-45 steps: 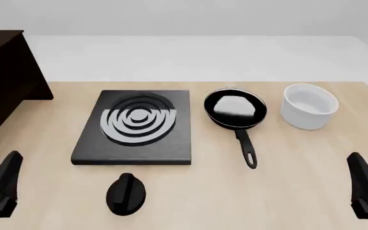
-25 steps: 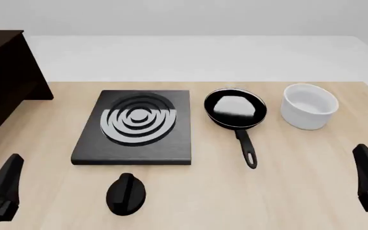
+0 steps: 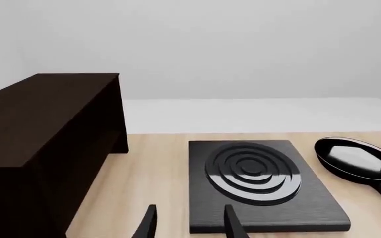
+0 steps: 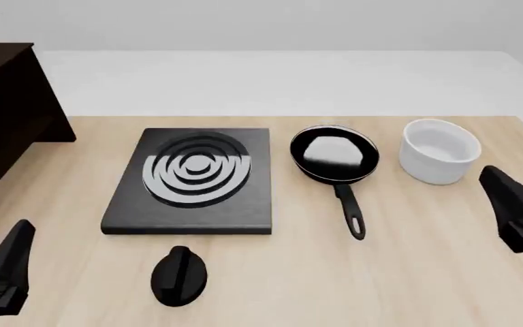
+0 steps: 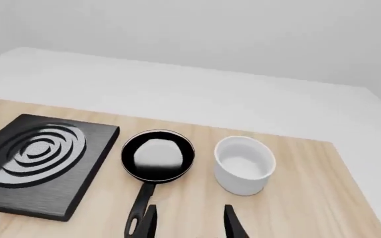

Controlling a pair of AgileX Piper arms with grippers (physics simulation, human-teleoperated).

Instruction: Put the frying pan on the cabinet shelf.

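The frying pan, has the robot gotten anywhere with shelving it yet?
Nothing is done yet: the frying pan sits on the table between the stove plate and white bowl. Neither the left gripper nor the right gripper holds anything; both are open. Gripping, lifting and carrying it to the cabinet shelf remain.
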